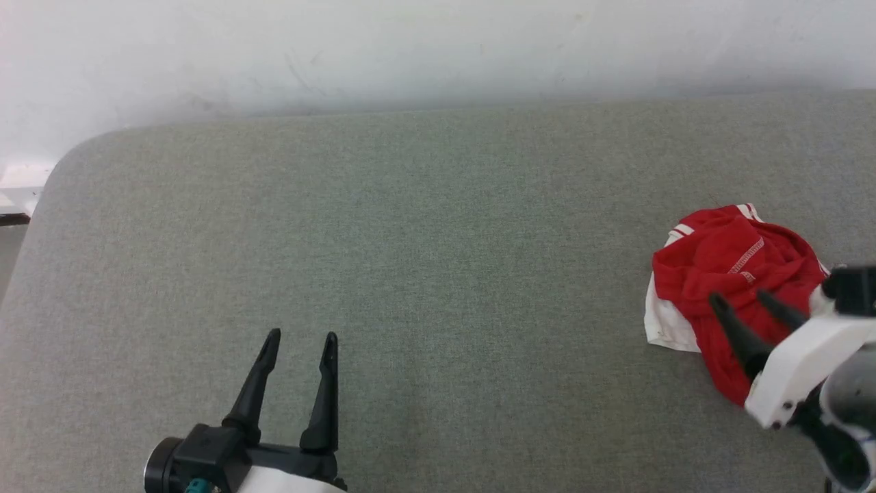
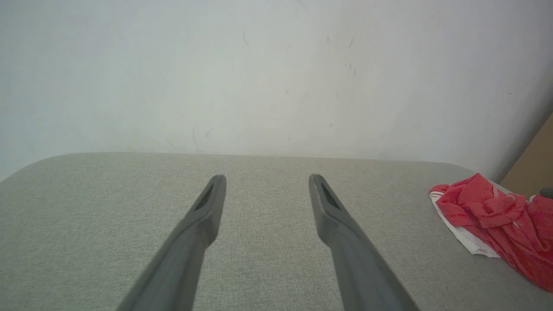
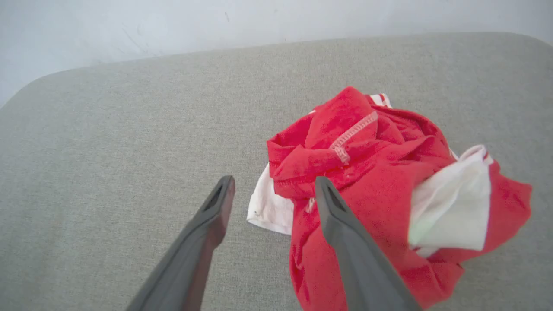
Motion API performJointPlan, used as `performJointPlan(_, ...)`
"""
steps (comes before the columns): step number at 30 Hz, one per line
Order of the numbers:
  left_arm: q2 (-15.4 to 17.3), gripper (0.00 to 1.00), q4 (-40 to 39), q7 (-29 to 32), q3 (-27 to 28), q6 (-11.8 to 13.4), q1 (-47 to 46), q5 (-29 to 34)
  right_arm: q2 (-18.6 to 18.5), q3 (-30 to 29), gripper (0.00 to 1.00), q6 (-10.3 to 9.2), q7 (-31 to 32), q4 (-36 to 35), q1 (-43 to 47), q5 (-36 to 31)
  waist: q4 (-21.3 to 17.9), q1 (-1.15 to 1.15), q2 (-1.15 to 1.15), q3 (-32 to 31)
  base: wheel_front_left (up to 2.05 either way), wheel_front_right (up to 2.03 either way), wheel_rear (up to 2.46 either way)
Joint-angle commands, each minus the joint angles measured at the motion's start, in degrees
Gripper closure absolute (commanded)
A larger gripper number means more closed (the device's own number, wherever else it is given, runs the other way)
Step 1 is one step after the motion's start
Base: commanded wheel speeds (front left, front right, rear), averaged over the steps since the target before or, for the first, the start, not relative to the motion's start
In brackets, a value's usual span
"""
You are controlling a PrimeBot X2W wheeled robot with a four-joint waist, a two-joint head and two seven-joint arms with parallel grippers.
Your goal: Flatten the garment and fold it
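Note:
The garment (image 1: pixel 732 274) is a red shirt with white sleeves and striped trim, lying crumpled in a heap at the right of the grey cushioned surface (image 1: pixel 438 274). It also appears bunched at the right edge in the left wrist view (image 2: pixel 492 216). My right gripper (image 1: pixel 739 300) hovers open over the heap's near side, nothing between its fingers; in its wrist view the garment (image 3: pixel 380 172) lies under and right of the right fingertip (image 3: pixel 324 190). My left gripper (image 1: pixel 301 339) stands open near the front left, far from the garment, over bare cushion (image 2: pixel 268 207).
A pale wall (image 1: pixel 438 55) runs along the far edge of the cushion. The cushion's rounded corner (image 1: pixel 75 157) is at the far left, with a white ledge (image 1: pixel 20 185) beyond it. A brown panel (image 2: pixel 533 164) shows past the garment in the left wrist view.

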Motion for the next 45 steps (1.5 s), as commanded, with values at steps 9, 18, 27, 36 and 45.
performJointPlan(9, -0.10, 0.00, 0.00, -0.27, -0.81, 0.19, -1.35, -0.72, -3.66, -3.00, 0.00, -0.04, 11.38, -2.48, -9.29, -2.53, 1.29, 0.00, 0.00, 2.30, 0.00, 0.00, 0.00)
performJointPlan(18, -0.10, 0.00, 0.51, -0.27, -0.87, -0.16, -3.43, -0.87, -6.86, 1.20, 0.00, -0.04, 18.88, 9.88, -14.14, -7.01, 4.46, 0.00, 0.00, 5.89, 0.00, 0.00, 0.00)
performJointPlan(27, -0.10, 0.00, 0.65, -0.27, -0.50, -0.31, -4.38, -1.00, -6.82, 1.47, 1.00, -0.04, 13.99, 15.52, -17.85, -8.90, 5.77, 0.00, 0.00, 7.71, 0.00, 0.00, 0.00)
performJointPlan(36, -0.10, 0.00, 1.56, -0.27, -1.44, 0.47, -3.67, -2.05, -7.05, -0.19, 1.00, -0.04, 8.70, 9.16, -22.11, -6.86, 4.99, 0.00, 0.00, 4.21, 0.00, 0.00, 0.00)
performJointPlan(45, -0.10, 0.00, 1.57, -0.27, -1.18, 0.83, -1.88, -2.21, -7.52, 2.25, 1.00, -0.04, 10.47, 2.55, -22.59, -3.84, 4.42, 0.00, 0.00, 2.05, 0.00, 0.00, 0.00)
